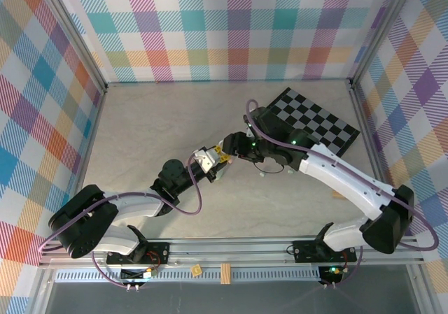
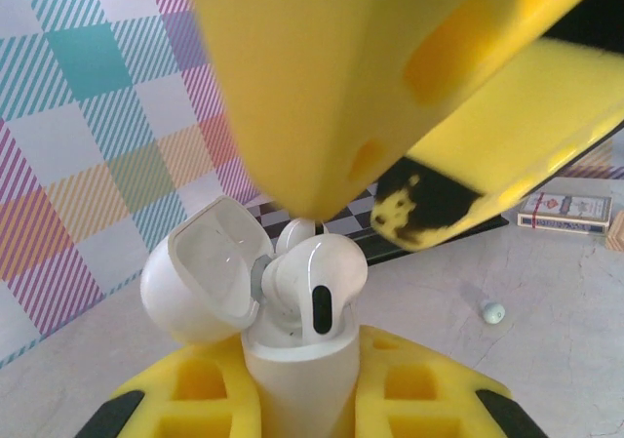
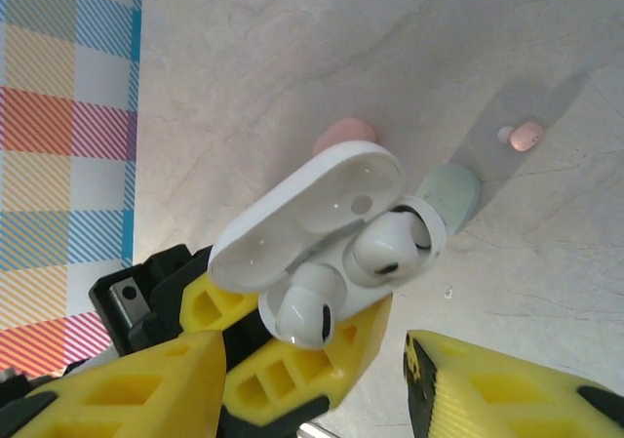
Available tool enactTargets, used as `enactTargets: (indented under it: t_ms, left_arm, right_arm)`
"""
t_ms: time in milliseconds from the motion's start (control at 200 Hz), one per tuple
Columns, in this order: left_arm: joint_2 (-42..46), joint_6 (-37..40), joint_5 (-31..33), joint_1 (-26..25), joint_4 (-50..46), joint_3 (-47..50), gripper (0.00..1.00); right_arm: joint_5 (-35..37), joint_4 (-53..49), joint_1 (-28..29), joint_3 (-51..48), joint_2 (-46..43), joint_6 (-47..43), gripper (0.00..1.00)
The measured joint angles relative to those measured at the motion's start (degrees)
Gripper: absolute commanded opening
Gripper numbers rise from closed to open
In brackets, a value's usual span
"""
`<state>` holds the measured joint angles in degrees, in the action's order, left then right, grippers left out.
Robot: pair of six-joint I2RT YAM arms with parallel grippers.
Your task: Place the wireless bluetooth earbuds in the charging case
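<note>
Left jaws gripping case (image 2: 297,384), marbled tabletop (image 1: 154,132), plaid walls (image 1: 210,27), possibly cards (image 2: 564,211)

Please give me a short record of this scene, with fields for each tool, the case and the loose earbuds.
left tool: shut on the white charging case
lid: open
inside: two white earbuds, one standing higher
right tool: open, close above the case
loose on table: pink earbud, mint earbud
also on table: pink case, mint case
</note>
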<state>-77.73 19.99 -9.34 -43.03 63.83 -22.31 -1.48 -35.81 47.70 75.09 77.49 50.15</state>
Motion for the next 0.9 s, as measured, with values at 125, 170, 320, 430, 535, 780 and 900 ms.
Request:
enactTargets:
  t_ms: [125,170,320,430,535,780,900]
  left_arm:
    - [-0.4,-0.4,0.0,0.0,0.5,0.0,0.01]
    - [-0.6,-0.5,0.0,0.0,0.7,0.0,0.01]
    - [-0.7,-0.9,0.0,0.0,0.9,0.0,0.01]
    - [-0.7,-0.9,0.0,0.0,0.9,0.0,0.01]
    - [-0.7,-0.9,0.0,0.0,0.8,0.0,0.01]
    - [-0.1,-0.9,-0.2,0.0,0.7,0.0,0.01]
    - [0.1,-0.9,-0.5,0.0,0.5,0.0,0.01]
  right_arm:
    - [0.4,0.2,0.0,-0.9,-1.7,-0.5,0.45]
    - [0.4,0.3,0.0,-0.9,-1.7,-1.1,0.41]
    - [0.2,0.4,0.0,-0.9,-1.6,-1.8,0.22]
    - [0.6,0.5,0.0,-0.9,-1.4,-2.2,0.12]
    - [1.1,0.6,0.0,-0.9,-1.4,-2.6,0.08]
    - [1.1,0.6,0.0,-0.9,0.2,-2.7,0.07]
    - [0.8,0.6,0.0,-0.9,1.1,-2.7,0.07]
